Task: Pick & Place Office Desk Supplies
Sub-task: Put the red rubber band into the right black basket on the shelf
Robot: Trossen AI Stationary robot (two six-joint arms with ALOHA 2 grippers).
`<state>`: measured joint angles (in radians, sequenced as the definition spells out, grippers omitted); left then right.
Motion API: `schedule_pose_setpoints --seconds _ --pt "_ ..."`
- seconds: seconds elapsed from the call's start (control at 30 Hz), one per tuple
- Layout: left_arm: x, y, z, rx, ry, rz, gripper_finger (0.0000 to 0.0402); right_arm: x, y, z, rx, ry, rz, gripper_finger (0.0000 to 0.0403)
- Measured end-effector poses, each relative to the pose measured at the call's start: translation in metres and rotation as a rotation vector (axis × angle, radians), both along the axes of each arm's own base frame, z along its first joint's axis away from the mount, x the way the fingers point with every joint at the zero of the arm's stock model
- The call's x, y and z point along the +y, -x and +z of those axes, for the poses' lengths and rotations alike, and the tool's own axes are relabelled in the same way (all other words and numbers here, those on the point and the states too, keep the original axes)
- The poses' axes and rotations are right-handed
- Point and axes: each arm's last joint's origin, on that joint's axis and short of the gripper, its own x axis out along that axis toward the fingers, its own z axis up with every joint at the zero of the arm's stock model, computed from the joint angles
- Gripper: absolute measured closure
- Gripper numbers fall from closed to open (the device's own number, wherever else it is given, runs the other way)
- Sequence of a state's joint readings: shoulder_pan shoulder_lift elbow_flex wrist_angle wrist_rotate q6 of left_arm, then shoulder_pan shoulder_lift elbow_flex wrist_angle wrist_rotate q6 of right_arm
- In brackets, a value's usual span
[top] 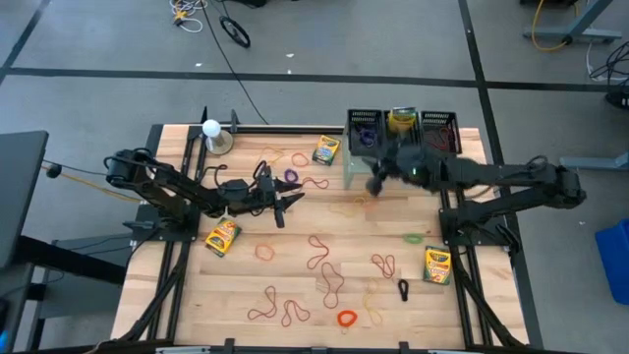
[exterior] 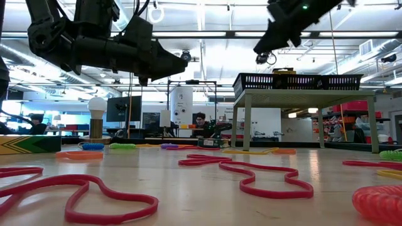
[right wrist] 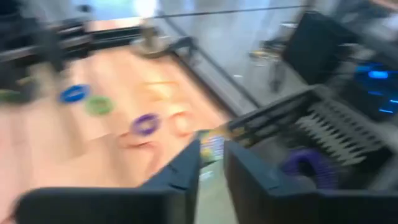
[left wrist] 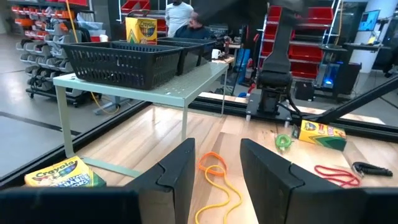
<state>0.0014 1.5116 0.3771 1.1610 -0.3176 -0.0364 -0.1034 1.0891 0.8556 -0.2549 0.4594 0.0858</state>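
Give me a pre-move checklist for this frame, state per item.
1. Left hand empty, fingers apart, above table centre: ok.
2. Right hand by the pale green stand: grip cannot tell, view blurred.
3. Baskets on the stand reachable: ok.
4. Purple ring already in a basket: ok.
5. Crayon boxes left on the table: not ok.
6. Rubber bands scattered loose: not ok.
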Motion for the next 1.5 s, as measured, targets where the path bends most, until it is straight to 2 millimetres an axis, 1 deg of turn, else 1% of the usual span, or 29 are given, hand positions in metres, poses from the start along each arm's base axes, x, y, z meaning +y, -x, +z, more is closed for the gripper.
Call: schedule_pose_setpoints --seconds 0.07,0.13,0.23,0.33,0.4,0.53,0.67,0.8,0.97,1.07,1.13,1.2,1.3,1.4,1.5 --pt "0.001 0.0 0.0 0.0 -0.001 0.004 0.0267 0.014 0.002 -0.015 -0.019 -0.015 0.052 0.0377" --pt "0.001 0.0 0.0 0.0 -0.002 -0.025 0.0267 0.027 0.004 -0.032 -0.038 -0.028 0.1 0.0394" --pt "-0.001 -0.001 0.0 -0.001 -0.004 -0.09 0.0267 0.041 0.006 -0.053 -0.095 -0.046 0.147 0.0383" --pt "-0.002 -0.001 0.0 -0.004 0.008 -0.13 0.0267 0.051 0.011 -0.072 -0.129 -0.05 0.188 0.0373" --pt "-0.002 -0.001 0.0 -0.009 0.027 -0.144 0.0267 0.054 0.014 -0.081 -0.164 -0.052 0.206 0.0372" --pt "-0.007 -0.001 0.0 -0.009 0.057 -0.171 0.0267 0.055 0.019 -0.092 -0.224 -0.056 0.218 0.0371" --pt "-0.013 -0.004 -0.005 0.059 0.084 -0.193 0.0275 0.055 0.022 -0.098 -0.23 -0.06 0.227 0.0371" --pt "-0.021 -0.016 -0.006 0.202 0.089 -0.216 0.0298 0.055 0.022 -0.099 -0.22 -0.058 0.231 0.0371" --pt "-0.033 -0.033 0.003 0.372 0.043 -0.283 0.0336 0.055 0.022 -0.099 -0.222 -0.054 0.24 0.0371" --pt "-0.037 -0.04 0.009 0.476 0.068 -0.347 0.0355 0.055 0.022 -0.099 -0.222 -0.054 0.24 0.0371" --pt "-0.039 -0.043 0.012 0.534 0.105 -0.363 0.036 0.055 0.022 -0.099 -0.221 -0.054 0.24 0.0371" --pt "-0.04 -0.044 0.014 0.589 0.137 -0.363 0.0359 0.055 0.022 -0.099 -0.221 -0.054 0.24 0.0371" --pt "-0.043 -0.045 0.013 0.627 0.15 -0.364 0.0343 0.055 0.022 -0.099 -0.22 -0.054 0.24 0.0371" --pt "-0.048 -0.049 0.002 0.669 0.167 -0.367 0.0317 0.055 0.022 -0.099 -0.218 -0.054 0.24 0.0371" --pt "-0.054 -0.062 -0.013 0.712 0.155 -0.344 0.0291 0.055 0.022 -0.099 -0.214 -0.054 0.24 0.0371"
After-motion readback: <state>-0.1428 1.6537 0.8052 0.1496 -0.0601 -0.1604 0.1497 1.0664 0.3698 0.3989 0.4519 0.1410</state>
